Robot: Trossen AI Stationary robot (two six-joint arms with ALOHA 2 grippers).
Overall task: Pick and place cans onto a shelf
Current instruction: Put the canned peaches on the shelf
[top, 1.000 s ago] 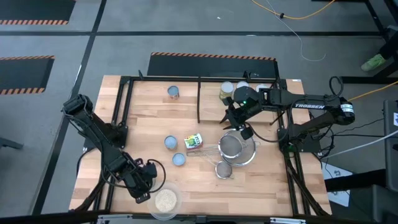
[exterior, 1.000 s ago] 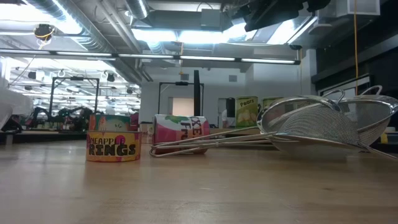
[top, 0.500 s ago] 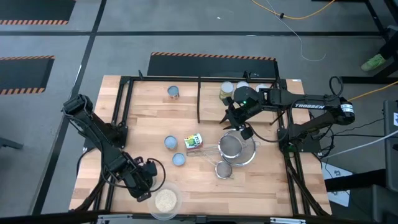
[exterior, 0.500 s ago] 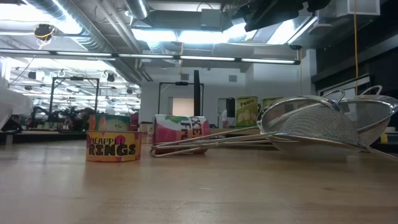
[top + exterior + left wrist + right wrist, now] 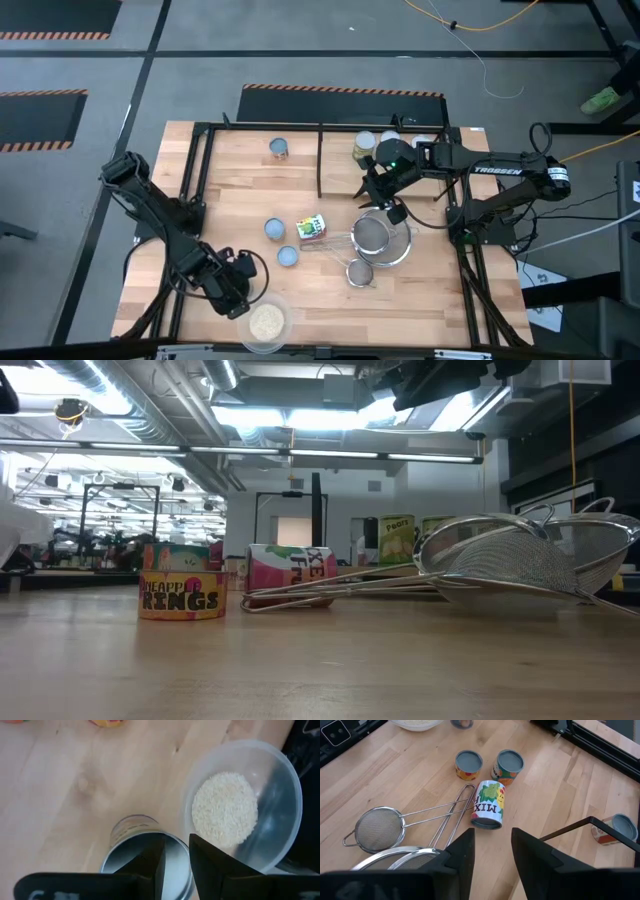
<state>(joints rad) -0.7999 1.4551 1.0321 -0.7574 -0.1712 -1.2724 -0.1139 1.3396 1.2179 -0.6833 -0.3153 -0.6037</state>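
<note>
Nearest edge first. My left gripper [image 5: 235, 297] has shifted a little toward the table's middle over the last second; nothing else on the table has moved. It sits low, just beside the clear dish of grains [image 5: 266, 323]. In its wrist view the two fingers stand over a short silver-topped can [image 5: 135, 827] that rests next to the dish. The fingers are not clamped on that can, only poised above it. A dark shape has also come into the upper left corner of the low view; I judge it to be part of the left arm.

Mid-table: two short cans [image 5: 274, 229] [image 5: 287, 256] stand upright, and the green-red-white labelled can [image 5: 312, 228] lies on its side against the strainer handles. The two wire strainers [image 5: 372, 237] are untouched.

Beyond these, the right gripper [image 5: 382, 203] hangs above the larger strainer with its fingers parted and nothing between them. Its wrist view looks down on the lying can and the two short ones. It has not moved.

Farthest, the shelf [image 5: 345, 165] along the far edge holds cream-topped cans [image 5: 364, 146] near the right arm. One short can [image 5: 279, 149] stands apart within the rails to the left.

Finding: the small left-arm shift suggests that a pick of the near can is in hand. At least four cans remain off the shelf.
</note>
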